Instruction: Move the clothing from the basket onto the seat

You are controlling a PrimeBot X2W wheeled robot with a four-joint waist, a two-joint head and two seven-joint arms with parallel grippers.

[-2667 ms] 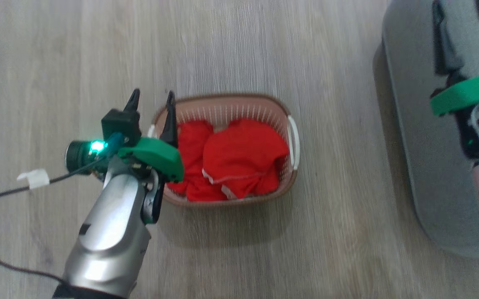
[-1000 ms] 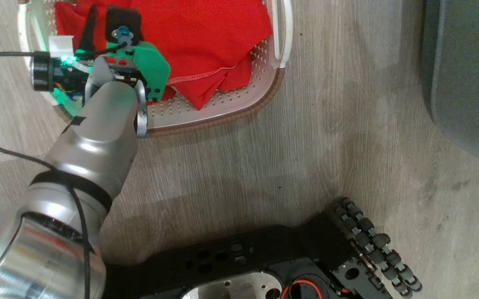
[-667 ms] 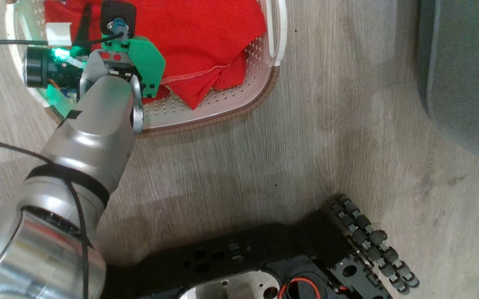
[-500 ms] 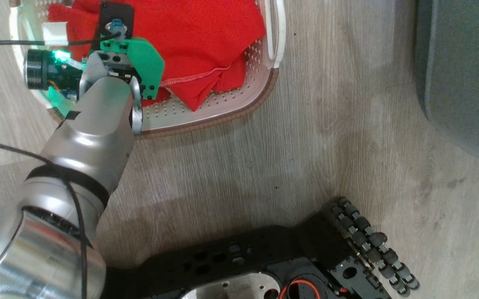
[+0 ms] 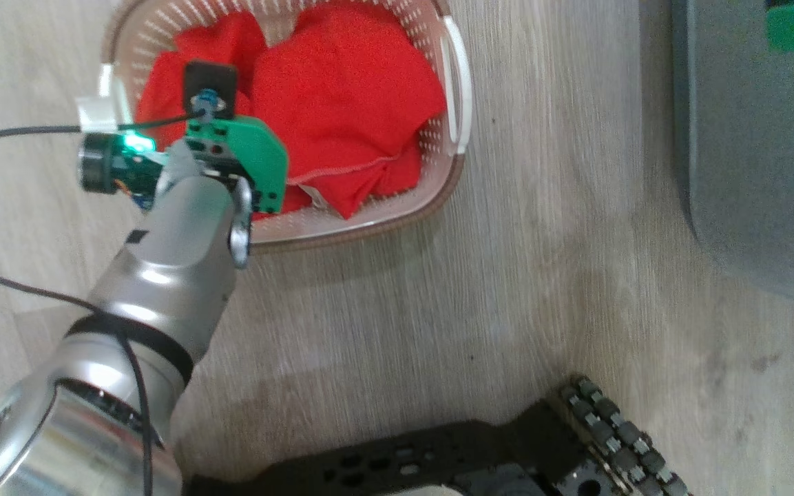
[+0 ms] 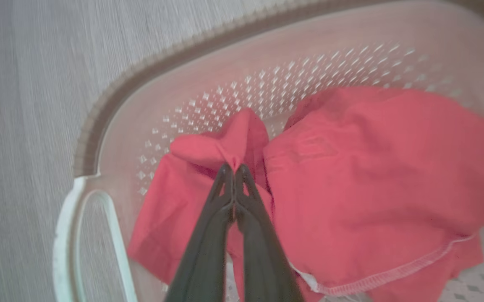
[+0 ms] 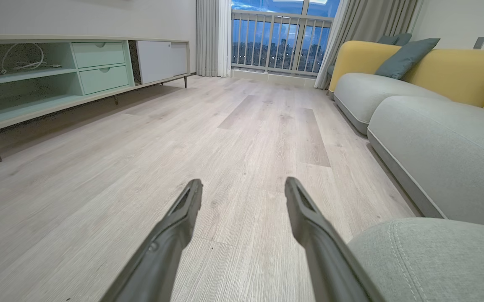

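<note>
The basket (image 5: pixel 341 231) stands on the wood floor with two pieces of red clothing (image 5: pixel 348 103) in it. In the left wrist view my left gripper (image 6: pixel 233 170) is shut on a raised fold of the left red piece (image 6: pixel 191 197). The right piece (image 6: pixel 372 176), with a pale hem, lies beside it untouched. From the head view the wrist mount hides the left fingers. The grey-green seat (image 5: pixel 734 172) is to the right of the basket, with floor between them. My right gripper (image 7: pixel 244 193) hangs open above the floor beside the seat (image 7: pixel 435 147), holding nothing.
My black base with its roller wheel (image 5: pixel 603 427) is at the bottom of the head view. A black cable (image 5: pixel 25 131) trails from the left wrist. A low cabinet (image 7: pixel 57 75) lines the far left wall, and a yellow sofa back (image 7: pixel 456 71) rises behind the seat.
My left gripper has shut on the fold of the left red piece. The head camera has shifted, so the basket now sits lower and further right in its picture.
</note>
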